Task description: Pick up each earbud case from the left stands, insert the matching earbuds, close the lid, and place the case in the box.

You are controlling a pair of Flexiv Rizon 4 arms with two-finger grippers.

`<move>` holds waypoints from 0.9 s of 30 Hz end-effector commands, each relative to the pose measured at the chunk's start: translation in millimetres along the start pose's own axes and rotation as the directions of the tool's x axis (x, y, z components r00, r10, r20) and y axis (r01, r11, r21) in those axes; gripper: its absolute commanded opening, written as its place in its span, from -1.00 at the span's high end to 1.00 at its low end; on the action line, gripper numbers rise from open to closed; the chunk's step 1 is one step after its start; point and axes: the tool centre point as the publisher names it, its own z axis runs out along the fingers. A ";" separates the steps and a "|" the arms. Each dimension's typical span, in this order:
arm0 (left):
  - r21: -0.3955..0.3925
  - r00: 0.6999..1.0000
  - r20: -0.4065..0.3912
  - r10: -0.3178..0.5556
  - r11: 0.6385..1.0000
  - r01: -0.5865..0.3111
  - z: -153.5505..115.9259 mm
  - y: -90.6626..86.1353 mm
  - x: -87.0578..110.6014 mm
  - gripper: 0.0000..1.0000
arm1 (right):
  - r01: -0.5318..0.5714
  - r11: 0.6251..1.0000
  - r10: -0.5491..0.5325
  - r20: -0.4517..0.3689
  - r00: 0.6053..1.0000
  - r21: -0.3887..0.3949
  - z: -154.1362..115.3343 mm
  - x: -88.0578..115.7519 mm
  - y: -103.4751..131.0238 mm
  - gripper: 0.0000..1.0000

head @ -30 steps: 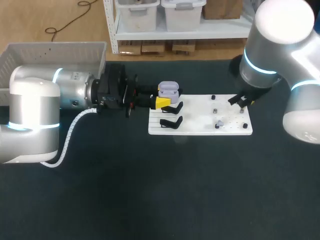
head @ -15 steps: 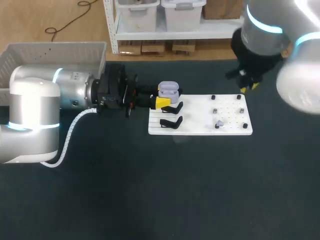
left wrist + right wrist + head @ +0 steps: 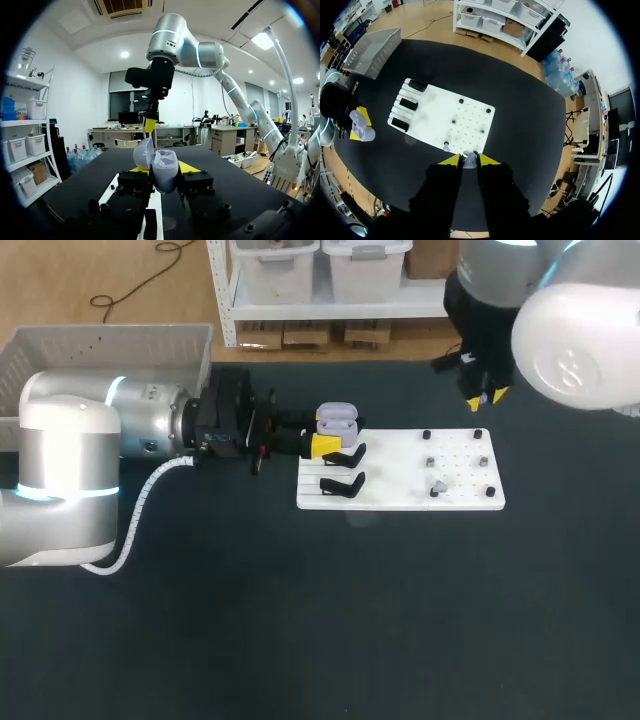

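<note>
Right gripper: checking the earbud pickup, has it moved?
Yes. The yellow-tipped right gripper, shut on a grey earbud, has lifted off the white pegboard, past its far edge.

open lilac earbud case [image 3: 337, 421] in left claw [image 3: 164, 172], pale earbud [image 3: 469, 158] in right claw [image 3: 469, 160]

Overhead, low sideways, high downward; shared board [image 3: 395, 488]

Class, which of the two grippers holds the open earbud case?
The left gripper holds the open earbud case; the right gripper, beyond the white board, pinches only an earbud.
</note>
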 end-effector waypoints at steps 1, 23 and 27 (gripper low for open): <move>0.003 1.000 -0.001 -0.001 1.000 0.001 -0.3 0.9 0.5 1.00 | -0.001 1.000 0.001 0.004 1.000 0.001 0.0 1.4 -0.2 1.00; 0.003 1.000 -0.001 -0.001 1.000 0.001 -0.3 0.9 0.5 1.00 | -0.447 0.893 0.448 -0.013 0.894 0.047 -35.9 13.8 13.0 1.00; 0.010 1.000 0.004 -0.014 1.000 0.014 9.1 -8.7 5.5 1.00 | -0.447 0.893 0.448 -0.013 0.894 0.047 -35.9 13.8 13.0 1.00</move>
